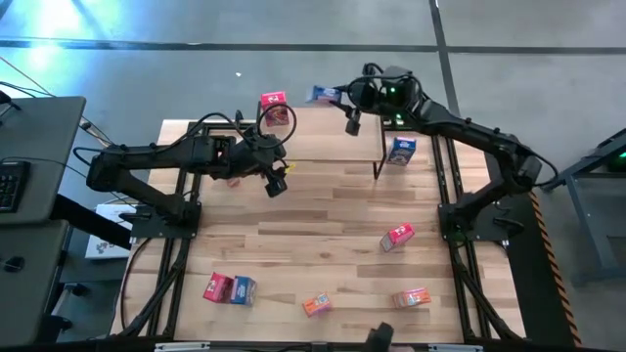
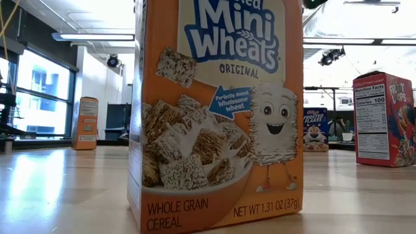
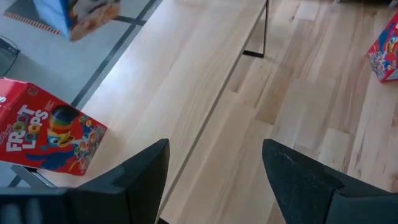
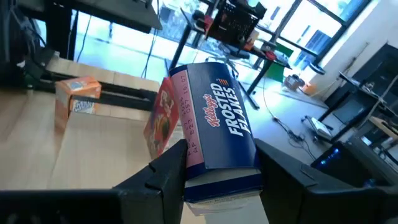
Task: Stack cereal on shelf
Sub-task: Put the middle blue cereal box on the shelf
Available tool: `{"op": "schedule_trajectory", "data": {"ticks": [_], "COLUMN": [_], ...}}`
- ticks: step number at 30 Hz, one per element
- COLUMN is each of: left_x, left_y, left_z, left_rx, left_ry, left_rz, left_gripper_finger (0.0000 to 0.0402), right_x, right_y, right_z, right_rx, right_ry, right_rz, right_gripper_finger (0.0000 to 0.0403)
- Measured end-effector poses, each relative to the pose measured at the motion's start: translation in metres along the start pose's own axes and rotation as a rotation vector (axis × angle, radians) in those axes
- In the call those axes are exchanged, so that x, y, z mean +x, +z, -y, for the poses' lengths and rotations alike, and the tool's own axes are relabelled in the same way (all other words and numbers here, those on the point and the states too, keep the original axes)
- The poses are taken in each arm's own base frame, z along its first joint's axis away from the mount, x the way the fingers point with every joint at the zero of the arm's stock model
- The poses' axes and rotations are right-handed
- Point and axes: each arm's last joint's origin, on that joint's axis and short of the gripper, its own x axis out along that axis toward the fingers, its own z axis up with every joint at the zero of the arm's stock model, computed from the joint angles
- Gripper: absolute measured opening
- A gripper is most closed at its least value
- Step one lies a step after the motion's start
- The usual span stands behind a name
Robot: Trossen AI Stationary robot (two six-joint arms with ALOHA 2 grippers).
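One red box sits on the shelf at upper centre. The right gripper, clamped on a Frosted Flakes box, hovers there; the left gripper gapes empty. Seven boxes wait below.

A blue Frosted Flakes box sits clamped in the right end effector above the light wooden shelf's far edge.

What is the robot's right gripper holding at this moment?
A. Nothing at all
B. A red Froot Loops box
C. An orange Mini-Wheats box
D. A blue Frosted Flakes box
D: in the right wrist view, the right gripper has its dark fingers on either side of the blue Frosted Flakes box, gripping it.
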Motion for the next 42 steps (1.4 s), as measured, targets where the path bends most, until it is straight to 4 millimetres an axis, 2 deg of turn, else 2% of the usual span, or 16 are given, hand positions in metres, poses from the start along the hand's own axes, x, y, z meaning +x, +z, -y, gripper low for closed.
{"op": "schedule_trajectory", "data": {"ticks": [5,11,27,42], "left_x": [0.0,0.0,0.0,0.0], "left_y": [0.0,0.0,0.0,0.0], "left_z": [0.0,0.0,0.0,0.0], "left_rx": [0.0,0.0,0.0,-0.001], "left_ry": [0.0,0.0,0.0,0.0], "left_rz": [0.0,0.0,0.0,0.0], "left_gripper_finger": [0.0248,0.0248,0.0248,0.0248], "right_x": [0.014,0.021,0.018,0.018], "right_y": [-0.015,-0.027,-0.039,-0.041], "right_z": [0.001,-0.005,-0.013,-0.014], "right_rx": [0.011,0.029,0.044,0.009], "right_ry": [0.009,0.054,0.155,0.171], "right_rz": [-0.039,-0.117,-0.226,-0.239], "right_gripper_finger": [0.0158,0.0158,0.0158,0.0158]}}
